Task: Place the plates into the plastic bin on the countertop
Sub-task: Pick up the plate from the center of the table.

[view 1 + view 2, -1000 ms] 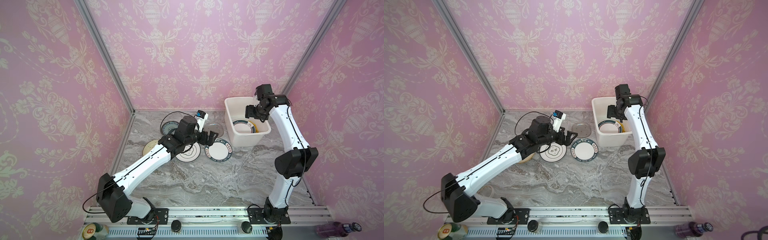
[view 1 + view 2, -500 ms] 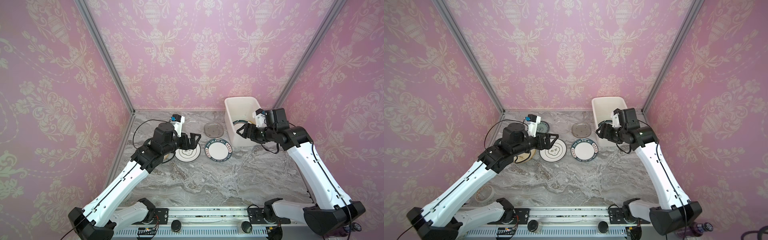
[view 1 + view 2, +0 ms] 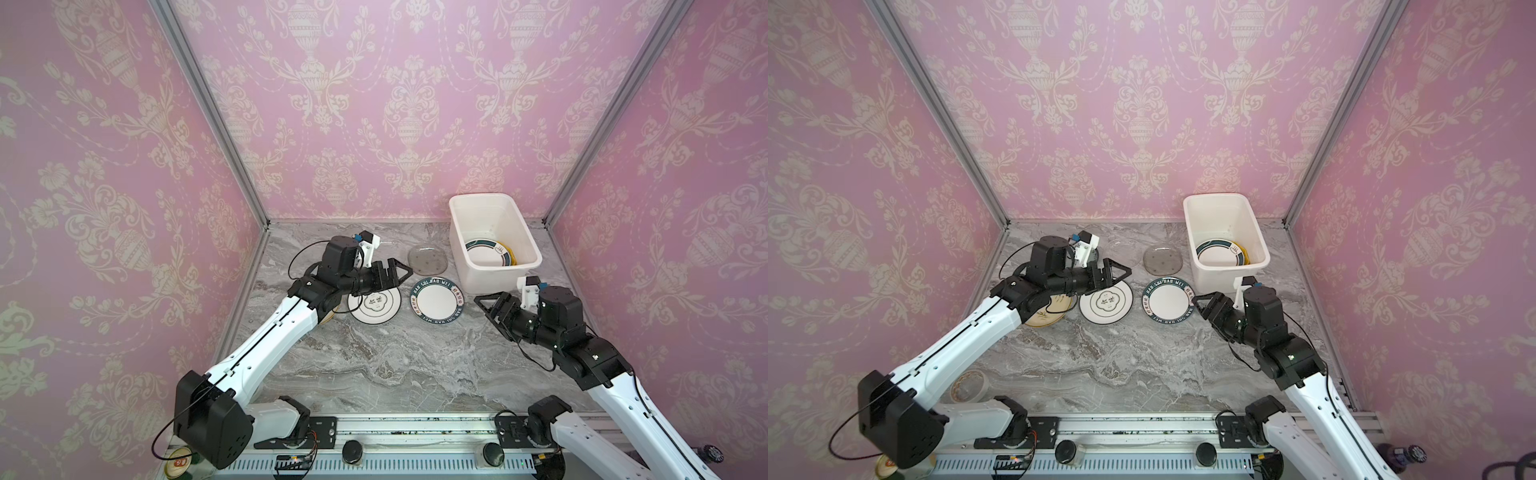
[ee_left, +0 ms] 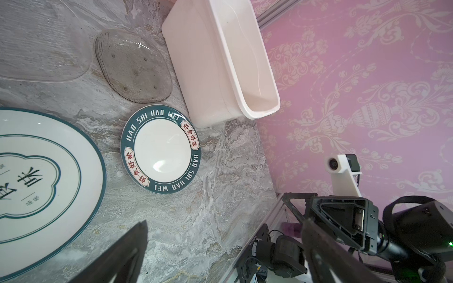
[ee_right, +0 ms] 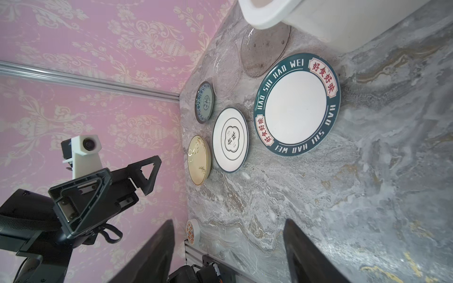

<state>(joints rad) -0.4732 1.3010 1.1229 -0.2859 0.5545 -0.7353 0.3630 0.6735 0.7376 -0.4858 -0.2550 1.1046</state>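
The plastic bin [image 3: 494, 280] [image 3: 1225, 280] stands at the back right of the countertop [image 3: 395, 365]. Inside lies a dark-rimmed white plate [image 3: 487, 252] over a yellow edge. On the countertop lie a lettered dark-rimmed plate [image 3: 437, 300] [image 4: 160, 149] [image 5: 296, 104], a thin-rimmed white plate [image 3: 376, 306] [image 5: 230, 139], a smoky glass plate [image 3: 428, 259] [image 4: 133, 66], a clear glass plate [image 4: 41, 41], a teal plate [image 5: 204, 102] and a cream plate [image 3: 1046, 313] [image 5: 199, 159]. My left gripper [image 3: 405, 274] [image 4: 224, 221] hangs open and empty over the white plate's far edge. My right gripper [image 3: 482, 305] [image 5: 228, 220] is open and empty, raised beside the lettered plate, in front of the bin.
A roll of tape [image 3: 969, 386] [image 5: 193, 231] lies at the front left near the rail [image 3: 374, 432]. Pink walls with metal corner posts close in the countertop on three sides. The bin sits close to the right wall.
My right arm has come away from over the bin, swinging forward to beside the lettered plate, its jaws slightly narrower. My left gripper stayed open near the white plate, shifting only a little.
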